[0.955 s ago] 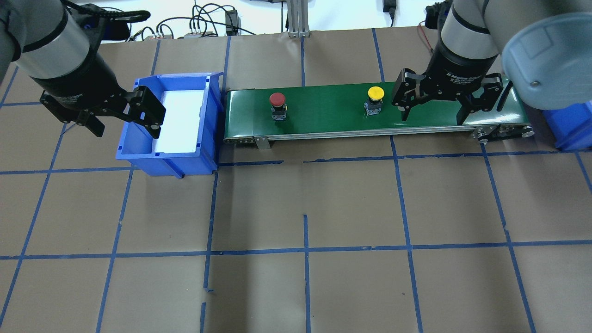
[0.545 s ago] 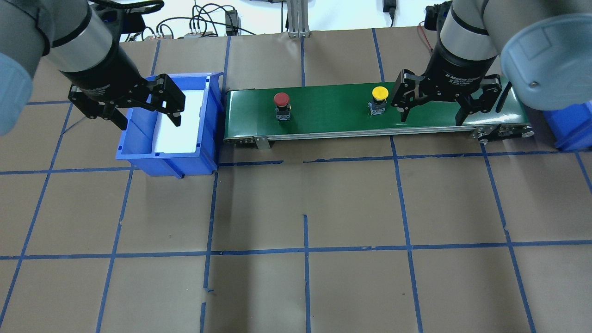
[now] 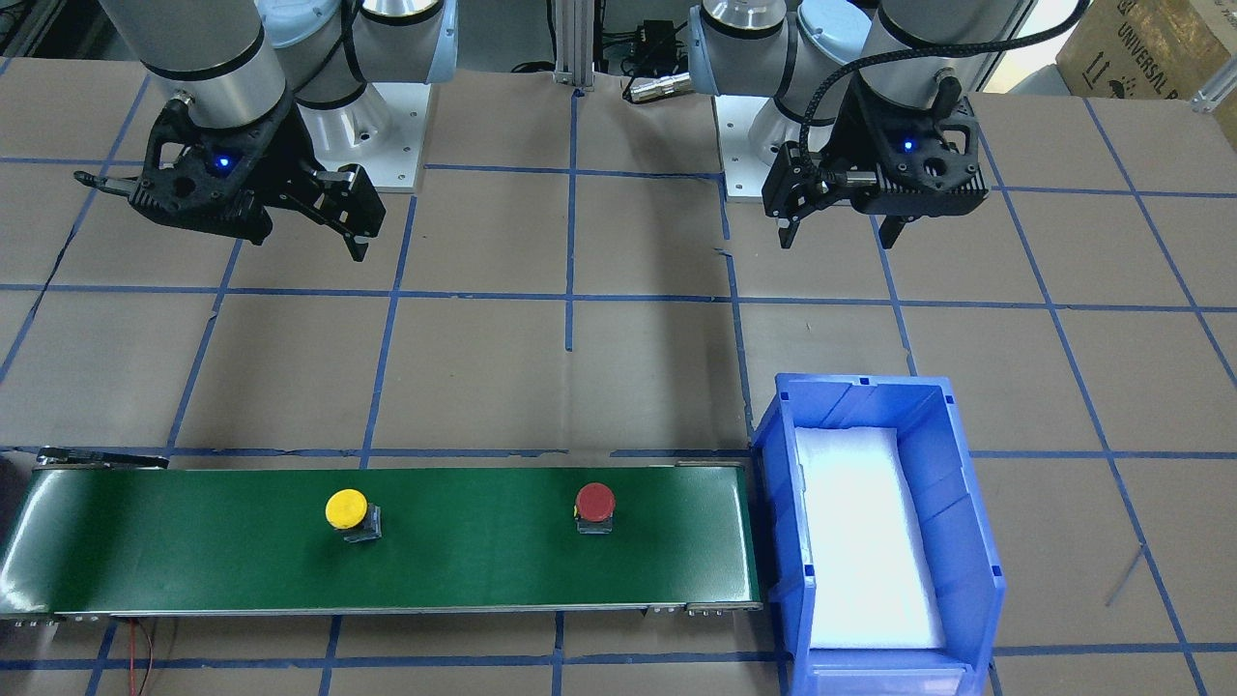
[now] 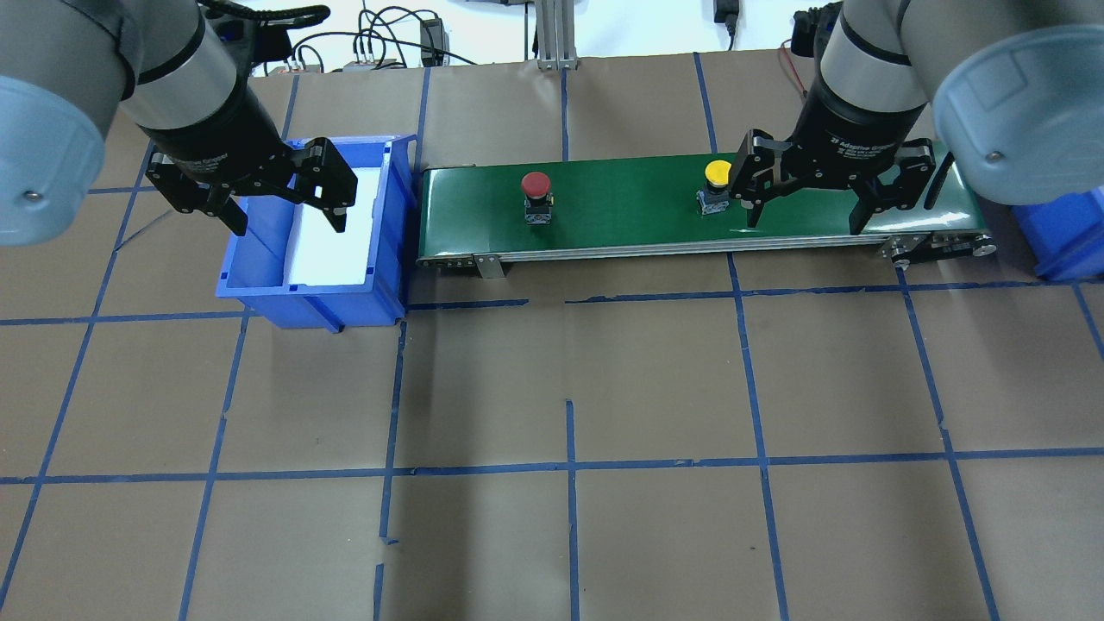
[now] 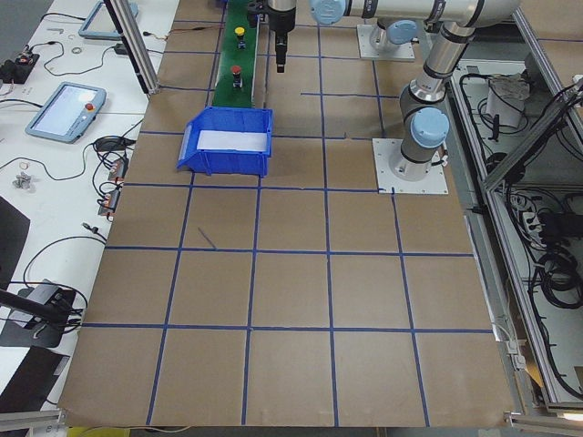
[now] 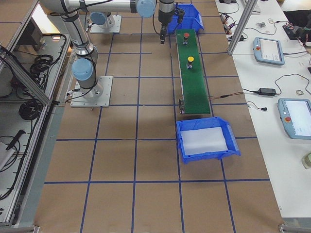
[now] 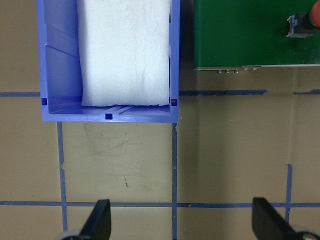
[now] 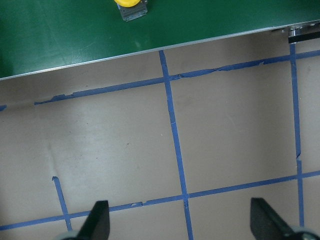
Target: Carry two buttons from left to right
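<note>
Red button (image 4: 536,183) and yellow button (image 4: 717,173) upright on belt (image 4: 621,216), left jaws wide open near bin (image 4: 259,291), right jaws wide open, empty, above desk (image 4: 604,388).

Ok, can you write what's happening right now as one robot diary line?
left tool: open, empty | right tool: open, empty | red button: on green belt | yellow button: same belt | left bin: no buttons

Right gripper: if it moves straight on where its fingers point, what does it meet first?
Probably the right gripper meets the paper-covered table, just beside the green belt; the yellow button lies off that line.
</note>
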You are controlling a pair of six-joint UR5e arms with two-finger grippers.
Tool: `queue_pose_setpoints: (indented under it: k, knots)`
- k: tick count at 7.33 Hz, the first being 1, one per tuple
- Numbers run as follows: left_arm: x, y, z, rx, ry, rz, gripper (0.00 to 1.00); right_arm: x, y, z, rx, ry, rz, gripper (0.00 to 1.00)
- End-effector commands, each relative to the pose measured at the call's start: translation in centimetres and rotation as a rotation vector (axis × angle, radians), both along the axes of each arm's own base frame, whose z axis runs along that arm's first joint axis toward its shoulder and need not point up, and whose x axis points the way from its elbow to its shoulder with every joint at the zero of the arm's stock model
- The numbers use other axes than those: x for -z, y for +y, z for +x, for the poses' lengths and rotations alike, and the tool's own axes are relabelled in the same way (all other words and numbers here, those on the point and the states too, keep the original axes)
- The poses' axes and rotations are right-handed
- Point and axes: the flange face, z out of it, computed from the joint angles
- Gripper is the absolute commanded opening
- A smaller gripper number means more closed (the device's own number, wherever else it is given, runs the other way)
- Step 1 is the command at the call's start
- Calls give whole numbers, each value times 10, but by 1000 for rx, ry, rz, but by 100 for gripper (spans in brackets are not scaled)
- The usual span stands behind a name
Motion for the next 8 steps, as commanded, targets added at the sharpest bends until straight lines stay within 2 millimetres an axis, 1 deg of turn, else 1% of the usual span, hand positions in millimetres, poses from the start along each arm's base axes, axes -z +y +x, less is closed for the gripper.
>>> queue_pose_setpoints:
  k: [1, 6, 7, 8]
  knots:
    - [5, 0, -3, 12, 11, 5, 100, -1, 0, 0, 0, 1, -2, 100]
    - [5, -2, -3, 30, 24, -13, 100, 1, 0, -1, 0, 6, 1, 100]
    - [5, -2, -3, 33, 24, -12, 100, 4, -2, -3, -7, 13, 9, 100]
    - [5, -2, -3, 33, 22, -13, 100, 5, -8, -20, -59, 55, 3, 100]
